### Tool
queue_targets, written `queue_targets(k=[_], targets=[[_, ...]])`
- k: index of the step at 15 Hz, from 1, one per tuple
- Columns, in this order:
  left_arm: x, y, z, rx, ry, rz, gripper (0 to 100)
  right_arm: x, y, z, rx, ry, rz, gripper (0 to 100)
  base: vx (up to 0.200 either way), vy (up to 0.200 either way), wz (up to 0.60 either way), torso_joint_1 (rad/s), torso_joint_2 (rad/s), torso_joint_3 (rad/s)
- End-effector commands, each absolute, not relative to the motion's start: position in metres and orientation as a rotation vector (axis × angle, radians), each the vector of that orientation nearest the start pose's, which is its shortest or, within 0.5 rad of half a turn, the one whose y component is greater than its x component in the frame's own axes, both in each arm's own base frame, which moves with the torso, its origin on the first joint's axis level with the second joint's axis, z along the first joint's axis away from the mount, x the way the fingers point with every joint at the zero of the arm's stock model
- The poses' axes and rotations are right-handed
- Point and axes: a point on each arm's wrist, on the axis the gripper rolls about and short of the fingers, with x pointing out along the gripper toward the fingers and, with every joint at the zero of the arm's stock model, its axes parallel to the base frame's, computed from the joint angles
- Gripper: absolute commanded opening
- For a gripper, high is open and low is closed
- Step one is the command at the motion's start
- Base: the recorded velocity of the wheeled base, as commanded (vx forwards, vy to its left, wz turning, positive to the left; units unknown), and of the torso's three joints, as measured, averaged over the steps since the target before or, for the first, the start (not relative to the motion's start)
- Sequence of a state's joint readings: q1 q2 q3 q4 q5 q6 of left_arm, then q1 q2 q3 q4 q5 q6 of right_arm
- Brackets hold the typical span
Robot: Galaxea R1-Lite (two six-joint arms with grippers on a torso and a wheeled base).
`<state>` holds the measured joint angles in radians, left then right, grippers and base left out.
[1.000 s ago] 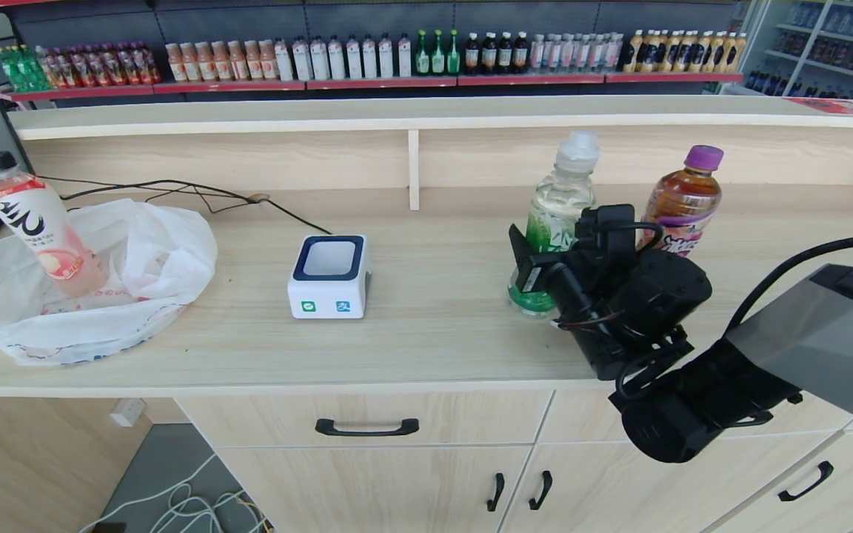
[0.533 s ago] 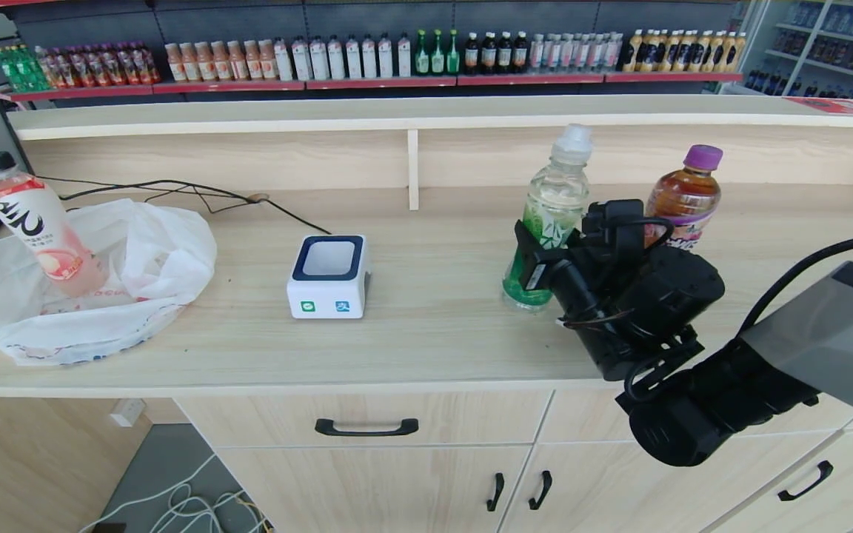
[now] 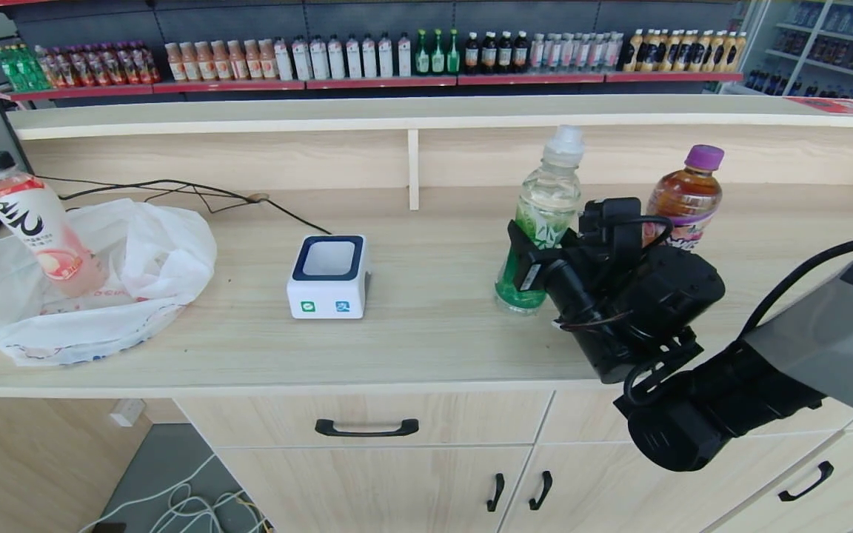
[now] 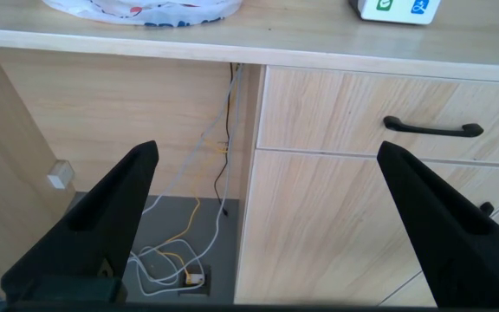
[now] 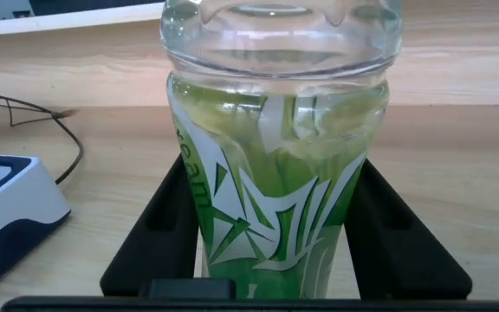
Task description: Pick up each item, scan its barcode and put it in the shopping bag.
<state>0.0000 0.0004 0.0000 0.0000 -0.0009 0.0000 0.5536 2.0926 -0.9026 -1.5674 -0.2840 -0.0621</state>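
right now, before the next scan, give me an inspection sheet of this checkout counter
surface: wooden counter, bare between the items
job's things: green-label bottle tilted and gripped; purple-capped bottle upright behind it; pink bottle standing on the shopping bag; scanner mid-counter
clutter: nothing seen
grippers: right gripper shut on the green-label bottle's lower half; left gripper open, low in front of the cabinet
cables: black cable runs along the counter from behind the bag towards the scanner; loose wires on the floor
surroundings: drinks shelves behind the counter
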Motion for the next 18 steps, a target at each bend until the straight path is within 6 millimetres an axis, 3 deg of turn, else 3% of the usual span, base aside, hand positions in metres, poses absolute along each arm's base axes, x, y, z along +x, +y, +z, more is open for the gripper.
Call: queue_targets(k=[1, 11, 15, 18], targets=[[-0.023, 0.000, 0.075, 0.000, 0.000, 0.000, 100, 0.321, 0.197, 0.169, 0.103, -0.368, 0.267, 0, 0.000, 0.000, 0.00, 0.000, 0.00, 0.000], [-0.023, 0.000, 0.075, 0.000, 0.000, -0.002, 100, 0.290, 0.188, 0.195, 0.162, -0.398, 0.299, 0, 0.000, 0.000, 0.00, 0.000, 0.00, 0.000], [-0.023, 0.000, 0.075, 0.000, 0.000, 0.000, 100, 0.266, 0.185, 0.209, 0.182, -0.417, 0.331, 0, 0.000, 0.000, 0.00, 0.000, 0.00, 0.000], [-0.023, 0.000, 0.075, 0.000, 0.000, 0.000, 100, 0.233, 0.180, 0.217, 0.195, -0.417, 0.383, 0, 0.000, 0.000, 0.00, 0.000, 0.00, 0.000]])
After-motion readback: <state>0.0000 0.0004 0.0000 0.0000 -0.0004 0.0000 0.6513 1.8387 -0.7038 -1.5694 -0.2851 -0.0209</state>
